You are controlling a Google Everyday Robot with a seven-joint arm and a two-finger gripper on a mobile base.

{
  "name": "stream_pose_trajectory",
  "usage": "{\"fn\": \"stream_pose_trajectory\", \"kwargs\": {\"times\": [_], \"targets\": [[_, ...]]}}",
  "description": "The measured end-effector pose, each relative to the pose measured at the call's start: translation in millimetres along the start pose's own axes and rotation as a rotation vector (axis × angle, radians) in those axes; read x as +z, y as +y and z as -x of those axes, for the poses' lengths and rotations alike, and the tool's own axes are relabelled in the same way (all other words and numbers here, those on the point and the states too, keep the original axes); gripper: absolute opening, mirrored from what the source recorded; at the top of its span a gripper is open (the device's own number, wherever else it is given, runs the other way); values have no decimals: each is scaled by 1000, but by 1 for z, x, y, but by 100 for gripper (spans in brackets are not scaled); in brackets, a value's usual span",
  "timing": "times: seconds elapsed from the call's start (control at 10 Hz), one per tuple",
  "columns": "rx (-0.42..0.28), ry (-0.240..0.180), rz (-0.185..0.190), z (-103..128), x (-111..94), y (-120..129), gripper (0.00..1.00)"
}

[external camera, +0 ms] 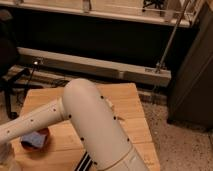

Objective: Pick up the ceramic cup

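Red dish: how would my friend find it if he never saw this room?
Find the light wooden table before the dark wall. The big white arm reaches across it to the picture's left edge, where the gripper is out of view. Just below the arm sits the red dish, the only red thing, holding a blue pad.

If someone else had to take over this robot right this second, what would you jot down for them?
Gripper: out of view; the white arm stretches off the left edge, so its state is unknown.
Ceramic cup: not clearly visible; only a pale blur at the lower left corner, too unclear to name.
Red dish with its blue pad sits on the wooden table, near the left side.
Done: nothing confirmed.
Left: find the cup, grasp it, lift.
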Motion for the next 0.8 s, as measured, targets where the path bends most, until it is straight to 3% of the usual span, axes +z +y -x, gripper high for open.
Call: {"fn": "stream_pose_trajectory", "kwargs": {"times": [0.1, 0.2, 0.3, 0.4, 0.5, 0.6, 0.8], "targets": [[12, 22, -5, -2, 0, 8, 15], [35, 69, -13, -5, -8, 19, 6], [63, 148, -21, -8, -28, 31, 1], [87, 237, -26, -8, -53, 41, 0], [117, 356, -35, -4, -86, 50, 0], [139, 438, -47, 2, -106, 54, 0], [196, 644, -83, 25, -148, 69, 0]]}}
